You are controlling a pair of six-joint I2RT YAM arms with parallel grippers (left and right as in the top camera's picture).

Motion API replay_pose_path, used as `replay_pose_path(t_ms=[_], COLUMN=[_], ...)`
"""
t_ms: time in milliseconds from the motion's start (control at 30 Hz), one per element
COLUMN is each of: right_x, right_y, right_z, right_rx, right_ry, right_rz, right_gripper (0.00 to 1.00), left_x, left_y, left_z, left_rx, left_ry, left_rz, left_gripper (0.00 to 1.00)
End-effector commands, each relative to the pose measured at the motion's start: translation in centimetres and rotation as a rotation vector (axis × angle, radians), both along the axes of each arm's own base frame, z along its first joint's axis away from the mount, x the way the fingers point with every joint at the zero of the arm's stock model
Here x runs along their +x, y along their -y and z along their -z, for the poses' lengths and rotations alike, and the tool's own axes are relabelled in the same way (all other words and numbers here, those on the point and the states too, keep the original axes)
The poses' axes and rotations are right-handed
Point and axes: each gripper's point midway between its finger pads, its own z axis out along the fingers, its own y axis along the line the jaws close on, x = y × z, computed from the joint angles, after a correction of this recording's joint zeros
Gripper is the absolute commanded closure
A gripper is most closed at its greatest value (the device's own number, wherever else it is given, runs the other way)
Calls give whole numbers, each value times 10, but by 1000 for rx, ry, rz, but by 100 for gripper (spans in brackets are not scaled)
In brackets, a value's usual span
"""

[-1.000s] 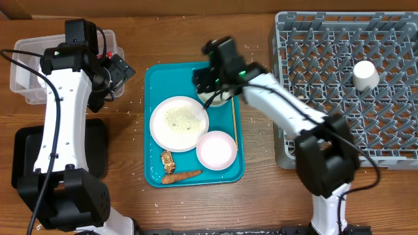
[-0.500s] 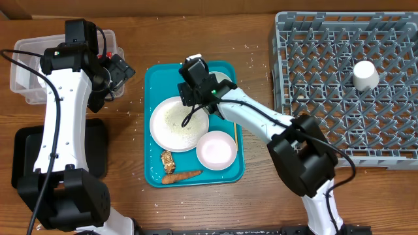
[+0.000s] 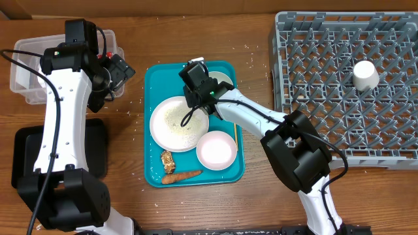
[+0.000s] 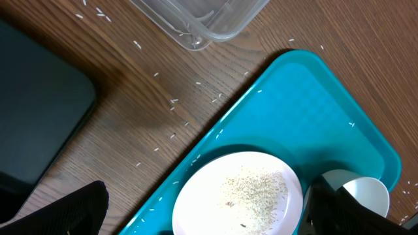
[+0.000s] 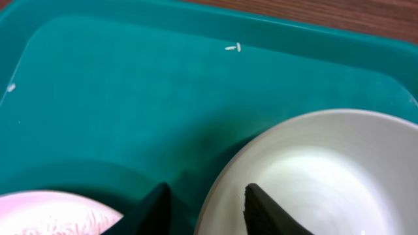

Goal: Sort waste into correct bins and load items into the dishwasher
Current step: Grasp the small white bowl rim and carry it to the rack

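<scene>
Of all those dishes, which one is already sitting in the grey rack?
The small white cup, alone in the grey dish rack. The round white plate, pale pink plate and white bowl all sit on the teal tray.

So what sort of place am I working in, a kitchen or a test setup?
Probably a lab bench staged as a dish-clearing station, not a real kitchen: a wooden table, a grey dish rack standing in for a dishwasher, and a teal tray holding a rice-dusted white plate.
</scene>
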Motion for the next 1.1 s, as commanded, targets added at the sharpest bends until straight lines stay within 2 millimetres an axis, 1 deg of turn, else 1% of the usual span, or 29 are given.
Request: replay_pose_path(t_ms=[0,100,233,300,433,500,533,567,600,667,700,733,800,867,933,1000,1033,1067], right_x=[5,4,4,5,7,12,15,18,21,29,33,39,46,56,61,65,69,71], right_y=[1,-1,2,2,5,15,23,29,38,65,77,95,119,150,177,208,237,251], right_z=[-6,-15,-32,-42,-80,-109,-128,-140,-156,-192,-204,-219,-235,-248,-257,-260,-260,-257], right_rx=[8,16,23,29,55,57,63,70,85,150,184,240,326,466,605,723,816,856], right_ry=[17,25,33,40,79,128,157,173,192,223,230,230,216,176,138,107,85,73], right_rz=[20,18,22,23,31,64,85,98,115,169,189,199,190,145,80,26,4,2], right_gripper=[68,80,95,96,96,96,96,96,96,96,96,96,96,96,96,96,96,96], left_x=[-2,-2,-2,-2,-2,-2,-2,-2,-2,-2,-2,-2,-2,-2,-2,-2,-2,-2], left_y=[2,2,2,2,2,2,2,2,2,2,2,2,2,2,2,2,2,2], left_z=[-5,-5,-5,-5,-5,-5,-5,-5,-5,-5,-5,-5,-5,-5,-5,-5,-5,-5], left_rx=[6,6,6,6,6,6,6,6,6,6,6,6,6,6,6,6,6,6], left_ry=[12,12,12,12,12,12,12,12,12,12,12,12,12,12,12,12,12,12], left_rz=[-1,0,0,-1,-1,-1,-1,0,0,-1,0,0,0,-1,-1,0,-1,0], left_gripper=[0,0,0,0,0,0,0,0,0,0,0,0,0,0,0,0,0,0])
